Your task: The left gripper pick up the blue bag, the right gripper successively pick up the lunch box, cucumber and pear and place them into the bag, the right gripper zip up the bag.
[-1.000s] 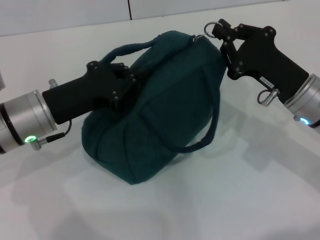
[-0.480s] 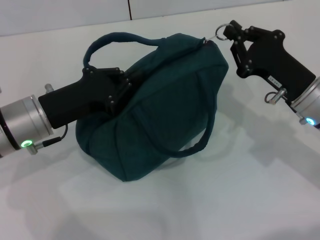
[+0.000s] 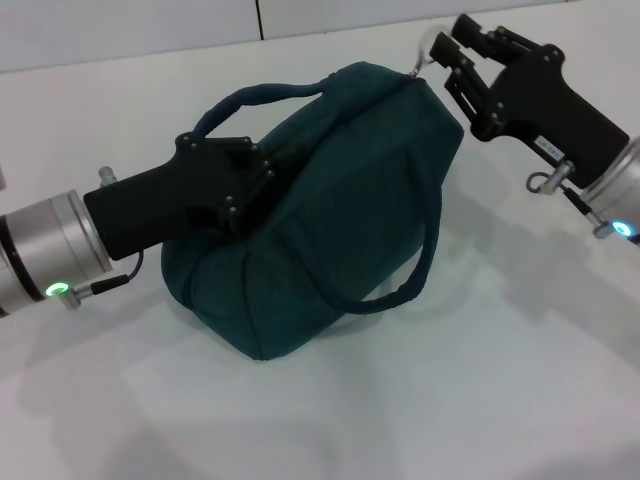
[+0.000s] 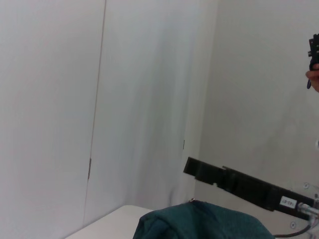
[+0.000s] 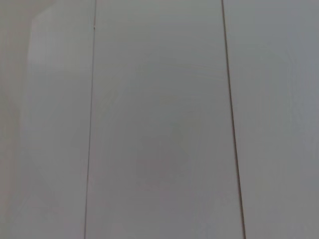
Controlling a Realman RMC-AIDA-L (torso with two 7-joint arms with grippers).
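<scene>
Teal fabric, zipped along its top, is what you have between the two arms: the blue bag (image 3: 320,210) sits upright on the white table (image 3: 480,400), bulging as if full, with no lunch box, cucumber or pear outside it. You are at the last step, the zip.

Your left gripper (image 3: 262,172) is clamped on the bag's top edge at the left, just under the far handle (image 3: 262,95), which arches up. Your right gripper (image 3: 447,52) sits at the bag's far right corner, fingers apart and off the metal zipper ring (image 3: 428,48), which is loose at the end of the seam. The near handle (image 3: 420,250) droops to the table.

To my eye the slider is at the end of its run, so your next move is probably only to ease the left grip off.

A small white label (image 3: 546,146) shows on the right gripper's body; its writing can't be read. Nothing else carries lettering.
</scene>
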